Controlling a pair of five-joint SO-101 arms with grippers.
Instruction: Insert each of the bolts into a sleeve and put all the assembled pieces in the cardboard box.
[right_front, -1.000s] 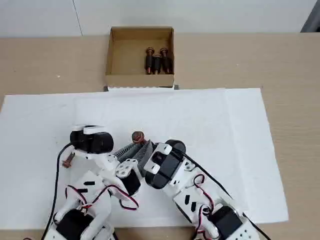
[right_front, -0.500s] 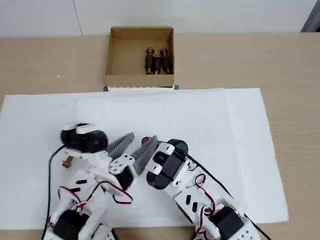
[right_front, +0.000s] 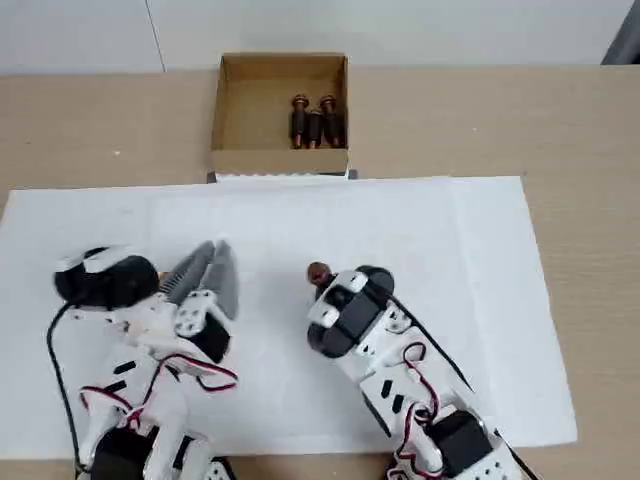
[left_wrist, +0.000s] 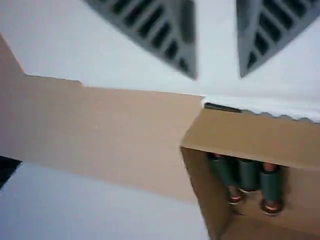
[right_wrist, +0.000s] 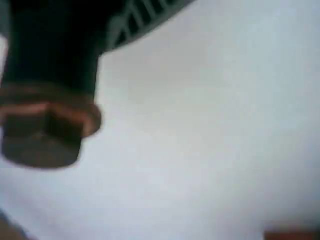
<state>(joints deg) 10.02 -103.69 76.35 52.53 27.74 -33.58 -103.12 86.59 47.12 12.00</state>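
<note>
Right wrist view first: my right gripper (right_front: 322, 280) is clenched on an assembled piece (right_wrist: 47, 100), a dark sleeve (right_wrist: 50, 50) pinned in the jaws with the copper bolt head (right_wrist: 44, 137) poking out past them. From above, the head is the part of the piece that faces the camera, just off my fingertips, so I judge the long axis to stand steeply rather than lie flat (the exact tilt I cannot tell).

What the coming move turns on is the cardboard box (right_front: 229, 110). It lies well ahead of my right gripper, beyond the far edge of the white sheet (right_front: 480, 300), and a little toward my left side. Three finished pieces (right_front: 313, 120) lie side by side on the box floor, at the end that lines up with my right gripper, with their long axes running away from me. The bare floor is farther to my left.

My left gripper (left_wrist: 216, 70) is released and holds nothing. It faces the box, with the near wall ahead of its fingertips. Both grippers are about equally far from the box, but the right one carries the piece.
</note>
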